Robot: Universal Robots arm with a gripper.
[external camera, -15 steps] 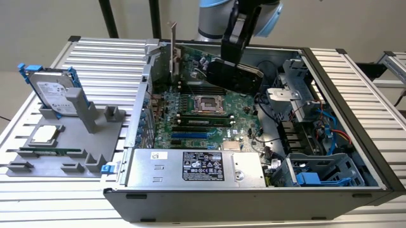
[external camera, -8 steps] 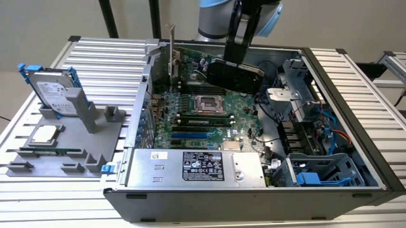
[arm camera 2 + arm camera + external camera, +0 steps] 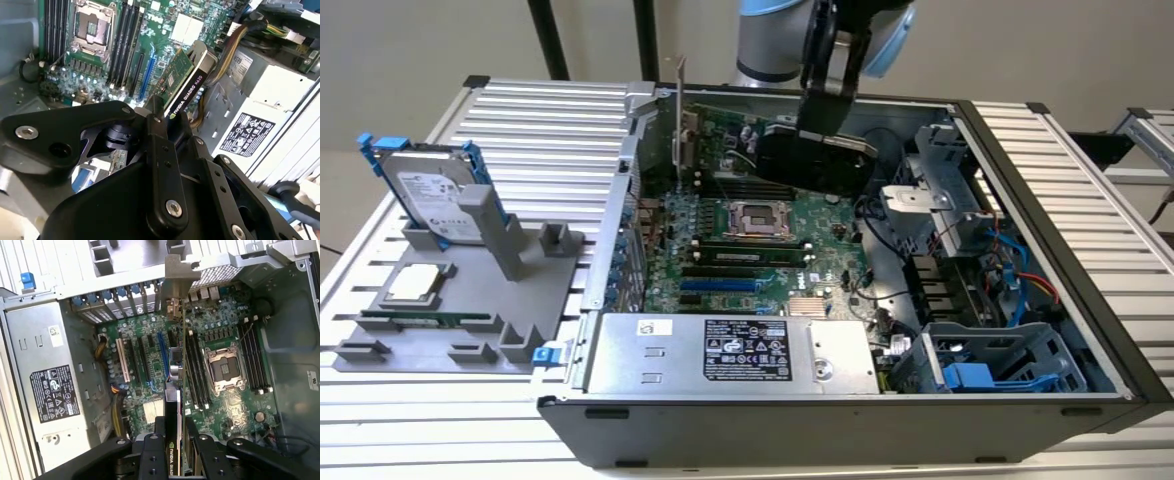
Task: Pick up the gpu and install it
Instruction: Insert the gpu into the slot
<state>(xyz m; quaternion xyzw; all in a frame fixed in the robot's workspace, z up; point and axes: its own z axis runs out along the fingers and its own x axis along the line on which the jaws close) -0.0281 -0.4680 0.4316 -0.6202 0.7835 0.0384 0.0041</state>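
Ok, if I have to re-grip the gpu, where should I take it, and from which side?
By its upper long edge, from above, pinching the two flat faces, as the gripper holds it. The gpu hangs edge-down over the motherboard, silver bracket at one end; the lower edge should stay free.

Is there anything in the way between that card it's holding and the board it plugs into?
Nothing visible. The flat green-and-black graphics card sits clamped in the black fingers, over the green motherboard, with open space between them.
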